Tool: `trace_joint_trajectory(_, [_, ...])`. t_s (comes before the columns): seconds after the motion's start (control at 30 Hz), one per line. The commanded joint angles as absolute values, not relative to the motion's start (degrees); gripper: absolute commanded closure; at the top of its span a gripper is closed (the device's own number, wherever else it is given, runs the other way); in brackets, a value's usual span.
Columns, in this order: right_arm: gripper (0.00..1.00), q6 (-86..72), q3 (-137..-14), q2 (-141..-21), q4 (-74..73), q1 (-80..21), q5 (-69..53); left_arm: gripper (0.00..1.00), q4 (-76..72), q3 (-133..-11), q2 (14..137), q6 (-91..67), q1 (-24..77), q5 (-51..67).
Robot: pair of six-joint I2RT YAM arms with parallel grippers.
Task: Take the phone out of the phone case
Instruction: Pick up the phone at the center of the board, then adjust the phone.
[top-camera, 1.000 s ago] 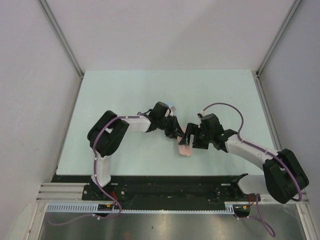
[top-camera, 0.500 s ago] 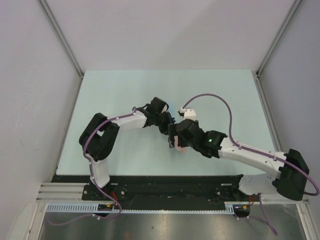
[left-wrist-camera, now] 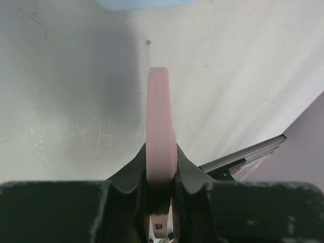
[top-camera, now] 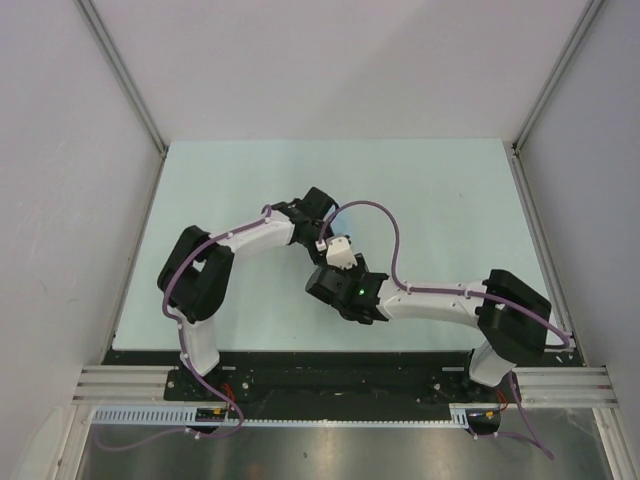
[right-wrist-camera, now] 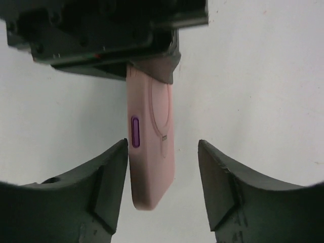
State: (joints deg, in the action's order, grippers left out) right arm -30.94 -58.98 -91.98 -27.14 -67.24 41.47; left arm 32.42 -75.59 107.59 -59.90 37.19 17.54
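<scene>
The pink phone case [right-wrist-camera: 152, 136] is held above the table, and its back with a ring mark and a purple side button faces the right wrist camera. It is edge-on in the left wrist view [left-wrist-camera: 161, 126]. My left gripper [left-wrist-camera: 161, 164] is shut on one end of it and also shows in the right wrist view [right-wrist-camera: 152, 71]. My right gripper [right-wrist-camera: 162, 167] is open, with its fingers on either side of the case's free end; the left finger [right-wrist-camera: 109, 177] is close to the edge. The phone itself is hidden. In the top view the two grippers meet, left [top-camera: 318, 222] and right [top-camera: 330, 270], and hide the case.
The pale green table [top-camera: 420, 200] lies under both arms. A light blue thing [left-wrist-camera: 147, 4] lies on it just beyond the case. A purple cable [top-camera: 385, 225] loops over the right wrist. The metal rail [left-wrist-camera: 243, 154] runs along the near edge.
My right arm has swung left and folded, bringing its open gripper around the free end of the case. My left gripper still holds the case and has shifted slightly back.
</scene>
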Motion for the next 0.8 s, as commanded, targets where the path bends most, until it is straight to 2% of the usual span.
trace_joint_trajectory(0.0, [0.53,-30.1,-62.8,-94.7,-26.0,-67.7,46.8,1.00,35.6,-77.6,105.5,-60.1,37.0,16.9])
trace_joint_trajectory(0.07, [0.70,-29.7,-63.5,-95.7,-26.2,-67.8,46.8,1.00,34.6,-77.8,105.3,-58.8,37.1,17.0])
trace_joint_trajectory(0.1, [0.85,-29.8,-63.8,-96.0,-26.4,-67.8,46.8,1.00,34.8,-77.9,105.4,-58.5,37.1,17.0])
trace_joint_trajectory(0.17, [1.00,-30.5,-63.9,-96.0,-27.2,-67.8,47.4,1.00,34.4,-78.0,105.5,-57.6,37.0,17.1])
trace_joint_trajectory(0.23, [1.00,-31.3,-63.9,-95.8,-27.9,-67.8,48.1,0.98,33.7,-78.0,105.4,-56.7,37.0,18.3])
trace_joint_trajectory(0.3, [1.00,-32.3,-63.9,-94.8,-29.3,-67.7,49.0,0.93,31.3,-77.7,104.9,-55.1,37.1,20.2])
trace_joint_trajectory(0.4, [1.00,-33.9,-63.9,-92.3,-30.8,-67.2,50.1,0.74,25.2,-76.1,103.0,-53.1,37.0,22.3])
trace_joint_trajectory(0.43, [1.00,-34.1,-63.9,-91.6,-31.2,-66.4,50.1,0.54,23.7,-75.2,102.5,-53.0,36.9,23.7])
trace_joint_trajectory(0.5, [1.00,-34.5,-63.8,-88.8,-31.8,-65.1,49.2,0.30,20.0,-74.4,100.4,-52.6,36.6,24.6])
trace_joint_trajectory(0.53, [1.00,-34.5,-63.6,-87.6,-31.8,-64.7,49.0,0.07,18.9,-73.7,99.6,-52.6,36.5,25.5])
trace_joint_trajectory(0.57, [1.00,-33.8,-63.1,-86.4,-30.9,-64.0,48.3,0.00,16.0,-73.1,98.8,-52.5,36.2,26.5])
trace_joint_trajectory(0.77, [1.00,-32.8,-59.4,-75.6,-24.7,-55.9,35.8,0.00,3.7,-65.9,91.2,-55.0,33.6,31.1])
